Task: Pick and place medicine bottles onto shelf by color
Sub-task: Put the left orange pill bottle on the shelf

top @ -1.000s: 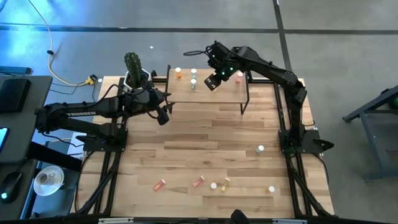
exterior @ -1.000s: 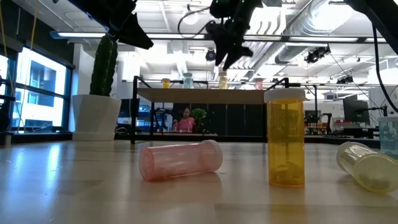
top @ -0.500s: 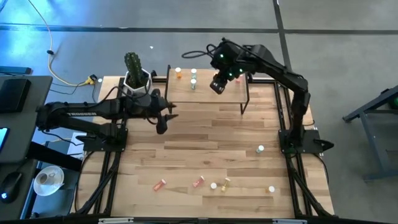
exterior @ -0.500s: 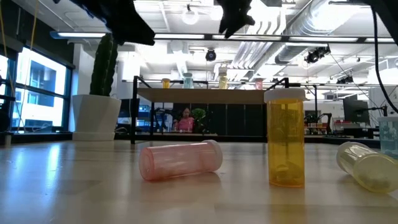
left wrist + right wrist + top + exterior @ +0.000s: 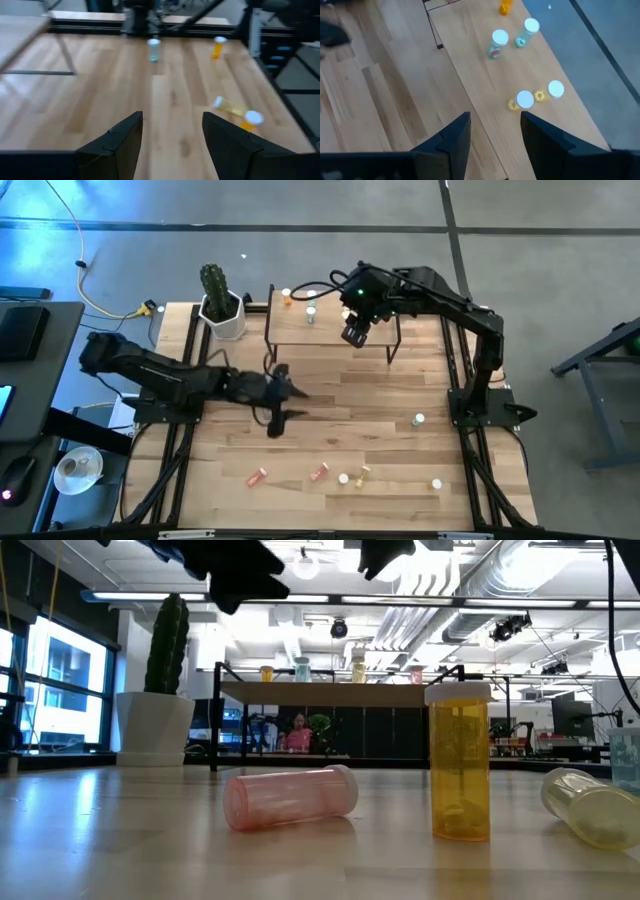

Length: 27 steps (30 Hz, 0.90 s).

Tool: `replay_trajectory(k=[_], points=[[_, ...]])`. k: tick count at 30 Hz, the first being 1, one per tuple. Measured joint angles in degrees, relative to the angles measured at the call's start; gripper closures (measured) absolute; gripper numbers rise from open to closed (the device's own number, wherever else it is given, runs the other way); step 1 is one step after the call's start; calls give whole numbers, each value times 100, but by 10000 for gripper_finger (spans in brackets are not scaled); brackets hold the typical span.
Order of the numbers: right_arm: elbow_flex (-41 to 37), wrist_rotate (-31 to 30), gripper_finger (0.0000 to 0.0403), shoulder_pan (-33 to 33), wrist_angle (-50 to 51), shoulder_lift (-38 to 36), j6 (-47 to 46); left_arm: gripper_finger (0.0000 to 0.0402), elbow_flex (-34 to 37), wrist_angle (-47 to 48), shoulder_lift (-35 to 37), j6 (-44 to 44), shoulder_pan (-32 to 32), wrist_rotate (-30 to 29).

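Observation:
The shelf (image 5: 330, 323) stands at the table's far edge. Several medicine bottles stand upright on its top: an orange one (image 5: 505, 6), two pale green ones (image 5: 530, 29) (image 5: 498, 44) and two yellow ones (image 5: 525, 100). My right gripper (image 5: 355, 332) hovers open above the shelf's near edge, nothing between its fingers (image 5: 451, 140). My left gripper (image 5: 281, 408) is open over the table's middle, also holding nothing. More bottles rest on the table near its front edge: a red-pink one (image 5: 290, 797) lying on its side and an amber one (image 5: 460, 762) standing upright.
A potted cactus (image 5: 218, 298) stands left of the shelf. A pale green bottle (image 5: 419, 420) stands alone at the table's right. Loose bottles (image 5: 319, 472) lie in a row along the near edge. Bare wood lies between the shelf and that row.
My left gripper has swung from beside the shelf's left end toward the table's middle and near edge, sinking a little and turning. My right gripper has risen from the shelf top and drawn back toward the shelf's near edge, rolling as it went. No bottle has moved.

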<state>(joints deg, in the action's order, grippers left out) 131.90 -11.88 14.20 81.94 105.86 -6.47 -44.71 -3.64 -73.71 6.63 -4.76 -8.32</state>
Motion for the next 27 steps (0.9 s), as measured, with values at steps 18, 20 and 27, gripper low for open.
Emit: replay_trajectory(k=[18, 20, 27], points=[[0, 111, 240, -3, 15, 7, -260, 204, -1427, -474, -2178, 35, -944, -8], [0, 111, 240, -3, 8, 7, -266, 204, -1618, -474, -2444, 16, -1043, -4], [0, 111, 240, -3, -23, 9, -406, 204, -2118, -475, -3244, -186, -1264, -28]])
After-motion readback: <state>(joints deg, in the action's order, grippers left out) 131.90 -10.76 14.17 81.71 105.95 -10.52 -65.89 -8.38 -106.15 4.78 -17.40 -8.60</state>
